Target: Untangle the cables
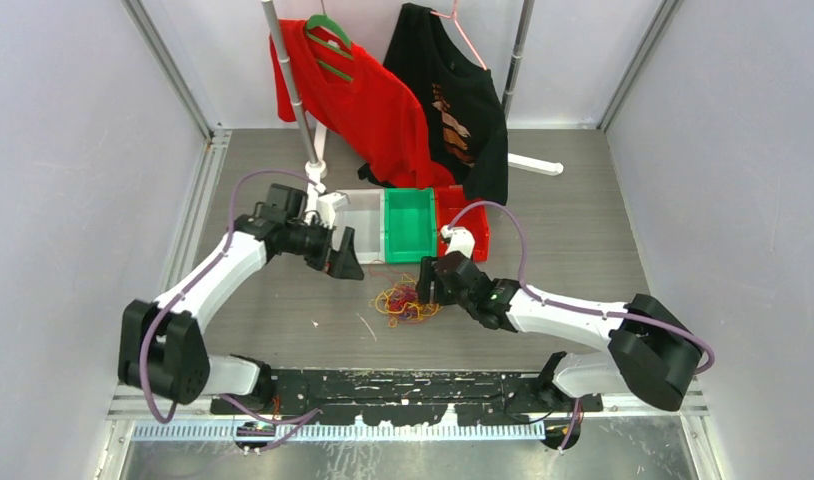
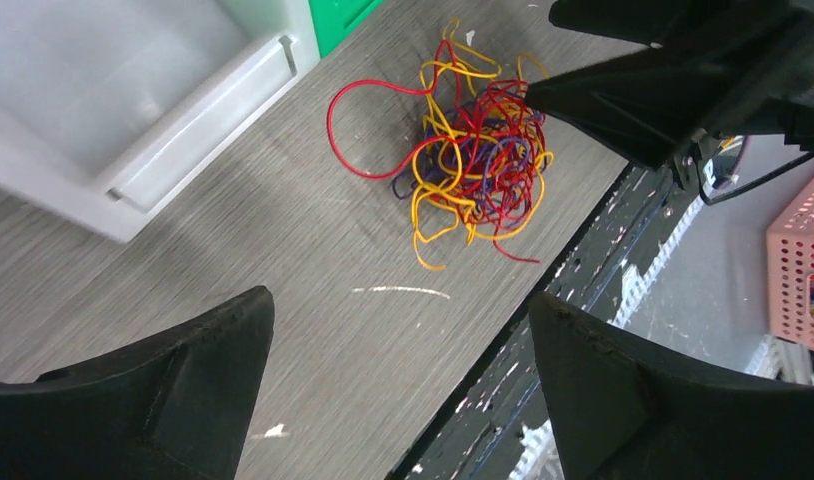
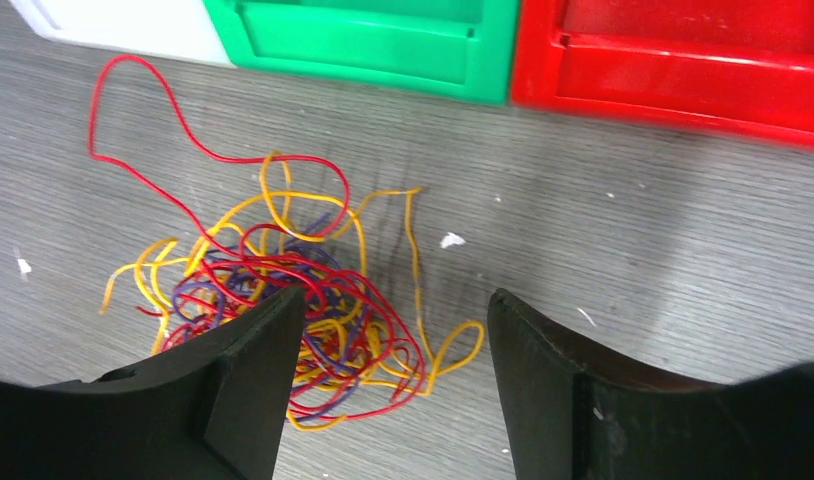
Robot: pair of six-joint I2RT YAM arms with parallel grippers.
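Grey wood-grain tabletop (image 1: 583, 200): tangled thin red, yellow, purple cables (image 1: 408, 300); right gripper (image 3: 395, 300) parted astride them, left gripper (image 2: 400, 298) wide, both empty.

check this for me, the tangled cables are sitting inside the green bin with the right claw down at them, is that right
Not quite. The cables are not inside the green bin; they lie on the table in front of it, as the top external view shows. The right claw is indeed down at them.

Bright, even overhead light, soft faint shadows, slight wide-angle bend at edges, wrist views grainy.
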